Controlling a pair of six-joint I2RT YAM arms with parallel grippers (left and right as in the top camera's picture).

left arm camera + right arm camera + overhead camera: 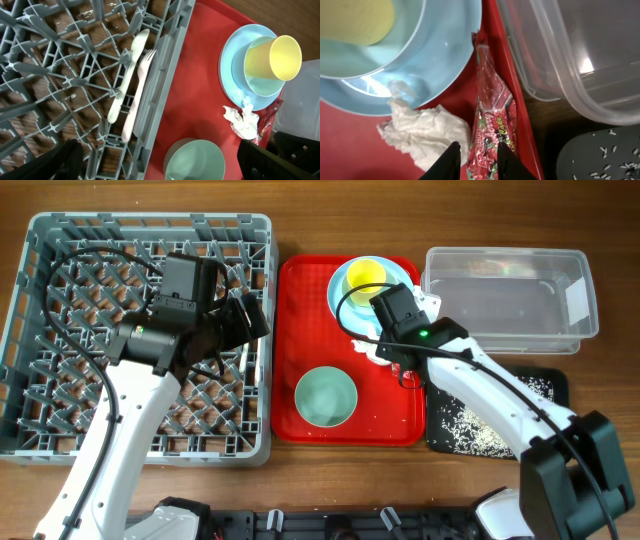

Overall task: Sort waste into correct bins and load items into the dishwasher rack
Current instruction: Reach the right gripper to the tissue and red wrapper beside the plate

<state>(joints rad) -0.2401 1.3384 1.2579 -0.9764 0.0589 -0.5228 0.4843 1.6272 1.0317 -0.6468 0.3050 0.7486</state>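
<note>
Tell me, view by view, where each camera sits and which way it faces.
Overhead: fixed above the table, looking straight down on dishwasher rack, red tray, clear tub; left arm and right arm show.
Left wrist: on the left arm over the rack's edge, facing down at knife, fork, mint-green bowl; one dark finger shows.
Right wrist: low over the tray, facing down at snack wrapper; its pincer straddles it.
Shared: both wrist views show napkin and plate.

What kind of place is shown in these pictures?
Probably a robot test bench staged as a dish-clearing station: a wooden table carries a grey dishwasher rack, a red serving tray and a clear tub.
</note>
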